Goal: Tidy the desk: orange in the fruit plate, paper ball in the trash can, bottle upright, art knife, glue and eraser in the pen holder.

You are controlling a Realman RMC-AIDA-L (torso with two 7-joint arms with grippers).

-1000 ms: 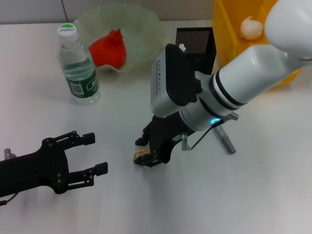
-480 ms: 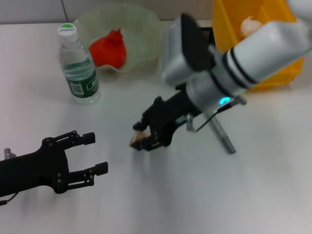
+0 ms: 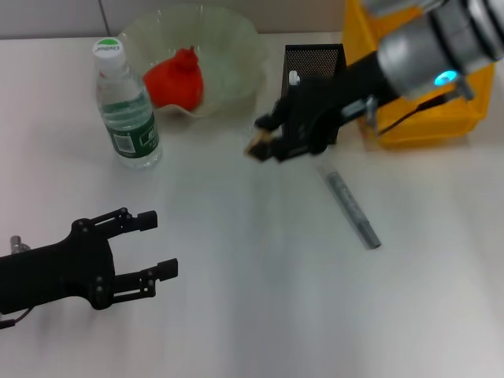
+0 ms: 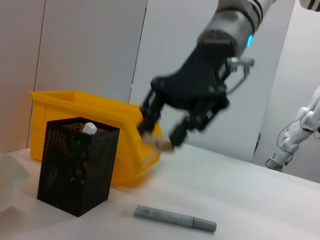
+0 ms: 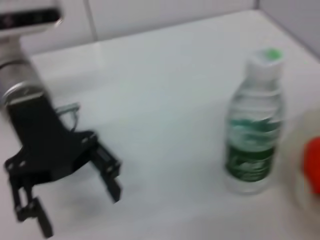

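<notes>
Here, reading left to right, the left gripper (image 3: 153,246) rests idle low over the counter (image 3: 236,315), jaws spread and empty; beyond it the bottle (image 3: 124,106) already stands upright, and the orange (image 3: 176,80) sits in the plate (image 3: 228,39). At centre the right gripper (image 3: 264,143) carries the eraser (image 3: 257,146) pinched between its jaws, clear of the counter and just short of the holder (image 3: 315,75), with the bin (image 3: 409,87) at far right. The risk, likely, lies in the small grip: the eraser shows only at the jaw tips, so a jolt or an early release outside the mesh rim could drop it onto the counter. A grey pen-like tool (image 3: 353,210) lies loose near the holder. The left wrist view alone shows the eraser (image 4: 162,144) hanging above the holder's (image 4: 77,170) rim height; the right wrist view shows neither, only the bottle (image 5: 252,125), the left gripper (image 5: 75,200) and part of the plate with the orange.
</notes>
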